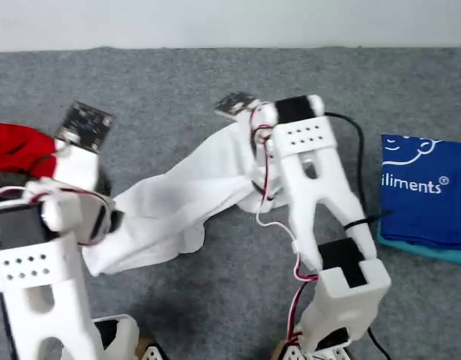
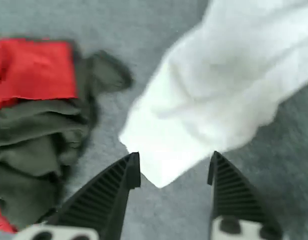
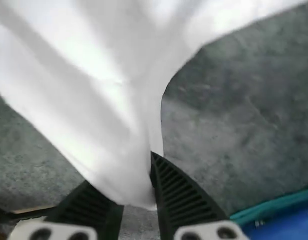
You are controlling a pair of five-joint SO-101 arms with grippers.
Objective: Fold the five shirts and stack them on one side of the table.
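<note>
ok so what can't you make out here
1. High view: folded blue cloth stack runs off the edge; shirt count unknown.
2. High view: the left arm covers much of the red-and-olive cloth pile.
3. Right wrist view: blur hides which part of the white cloth shirt the right gripper pinches.

The table (image 1: pixel 215 75) is grey and fuzzy all over. In the middle, the white shirt (image 1: pixel 178 202) is plain white with no pattern. At 9 o'clock the red shirt (image 1: pixel 16 146) is bright red, and the dark green shirt (image 2: pixel 28 150) lies by it. At 3 o'clock the blue shirt (image 1: pixel 429 210) is deep blue with white letters and white curvy lines. The teal shirt (image 1: pixel 425 249) shows as a thin strip under it. The arms (image 1: pixel 320 195) are white with black blocks and red wires. The left gripper (image 2: pixel 174 175) and the right gripper (image 3: pixel 138 195) have black ridged fingers.
</note>
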